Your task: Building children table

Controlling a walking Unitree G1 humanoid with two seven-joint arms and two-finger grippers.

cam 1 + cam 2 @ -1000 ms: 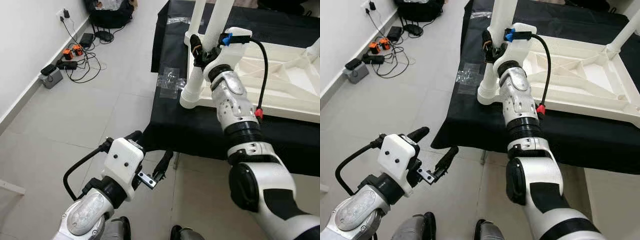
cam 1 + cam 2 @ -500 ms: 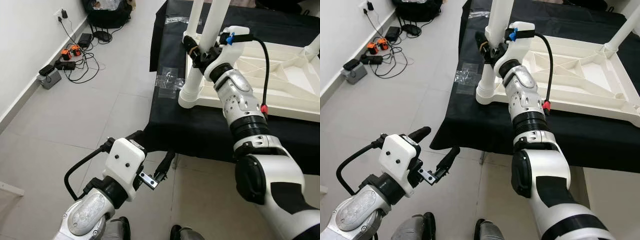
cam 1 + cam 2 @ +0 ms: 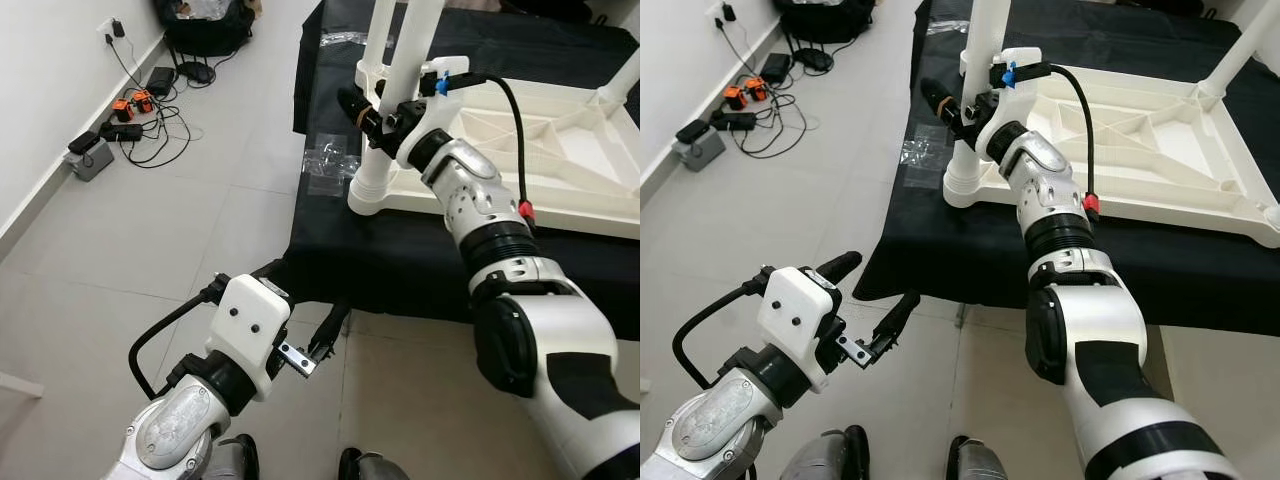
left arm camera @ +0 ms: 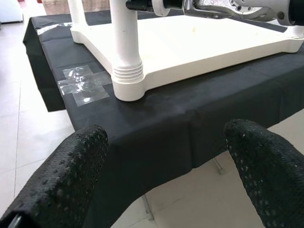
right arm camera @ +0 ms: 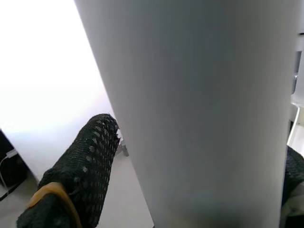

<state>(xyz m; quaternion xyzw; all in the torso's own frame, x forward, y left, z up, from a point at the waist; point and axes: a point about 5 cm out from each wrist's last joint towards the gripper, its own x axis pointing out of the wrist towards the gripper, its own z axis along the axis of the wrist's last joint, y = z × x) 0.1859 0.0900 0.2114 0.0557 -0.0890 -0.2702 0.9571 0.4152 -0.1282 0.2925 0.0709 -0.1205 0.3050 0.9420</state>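
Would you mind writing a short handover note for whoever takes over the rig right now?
Right hand: around the near corner table leg, one finger either side; whether it is squeezing, I can't tell.
Left hand: open, holding nothing, above table height by the black cloth's edge.
Table top: upside down on the cloth; strips of clear tape are stuck beside it.
Done: near leg stands in its socket; other legs stand too.
Left: confirm the leg is tight, release, turn the table over.

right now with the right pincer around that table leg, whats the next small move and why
Probably keep twisting the white leg into its corner socket. The right pincer brackets it, the leg stands upright on the upturned tabletop, and the left pincer hangs open in front of the black cloth's edge.
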